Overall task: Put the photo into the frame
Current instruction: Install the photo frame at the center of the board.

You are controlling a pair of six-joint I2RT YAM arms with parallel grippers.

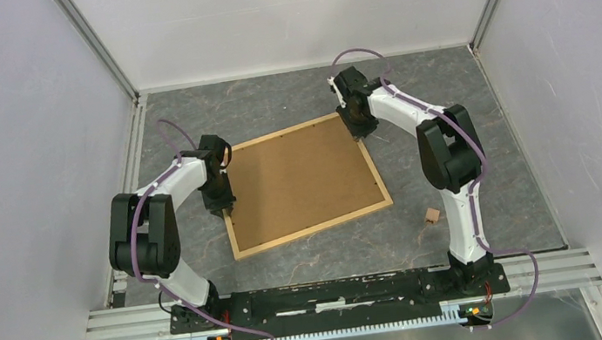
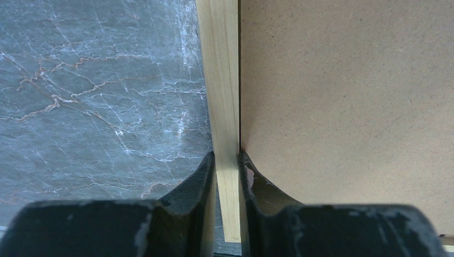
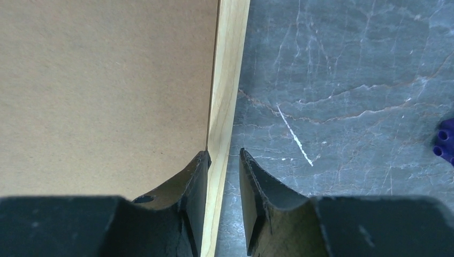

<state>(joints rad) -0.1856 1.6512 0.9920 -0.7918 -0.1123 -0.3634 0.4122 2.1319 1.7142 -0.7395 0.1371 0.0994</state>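
Top external shows me the frame [image 1: 299,183] lying brown back up mid-surface [image 1: 335,258], between both arms. My left gripper [image 2: 227,160] pinches its left wood strip — the right gripper [image 3: 224,152] straddles the right strip, narrow, outer finger clear of it.

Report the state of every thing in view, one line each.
frame, lying flat, back side up.
backing board, seated in the frame, covering its opening.
left tool, shut on the frame's left strip.
right tool, open, straddling the right strip, outer finger clear of it.
small wooden block, loose, apart from the frame.
photo, not visible.
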